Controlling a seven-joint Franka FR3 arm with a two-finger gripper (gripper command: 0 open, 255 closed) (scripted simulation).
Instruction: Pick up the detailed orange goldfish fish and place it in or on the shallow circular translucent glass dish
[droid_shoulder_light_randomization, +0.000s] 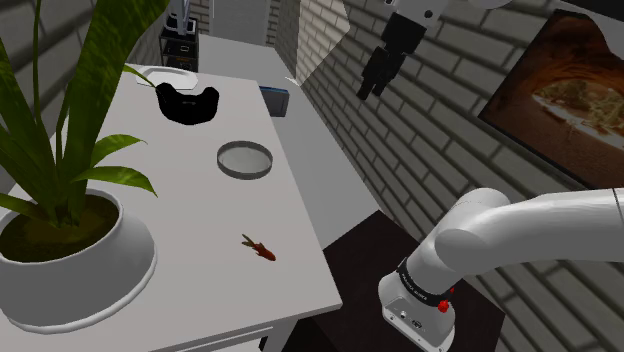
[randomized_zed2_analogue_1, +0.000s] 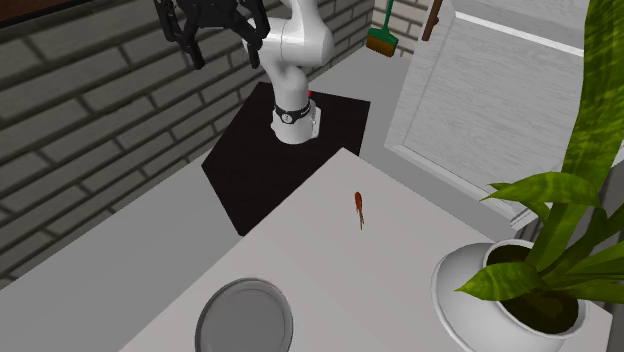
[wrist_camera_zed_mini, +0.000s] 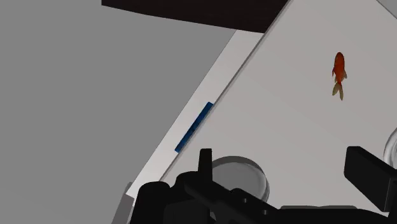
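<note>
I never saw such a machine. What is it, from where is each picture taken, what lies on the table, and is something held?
It is a white robot arm on a dark stand, ending in a black two-finger gripper. One picture looks down from beside the stand, one faces the arm across the table, one looks along the gripper. On the white table lie a small orange goldfish, a round glass dish, a potted plant and a black object I cannot identify. The gripper is open, high up, and holds nothing.

Open tabletop (droid_shoulder_light_randomization: 190, 215) around goldfish (droid_shoulder_light_randomization: 258, 248); potted plant (droid_shoulder_light_randomization: 90, 262) nearby
</note>
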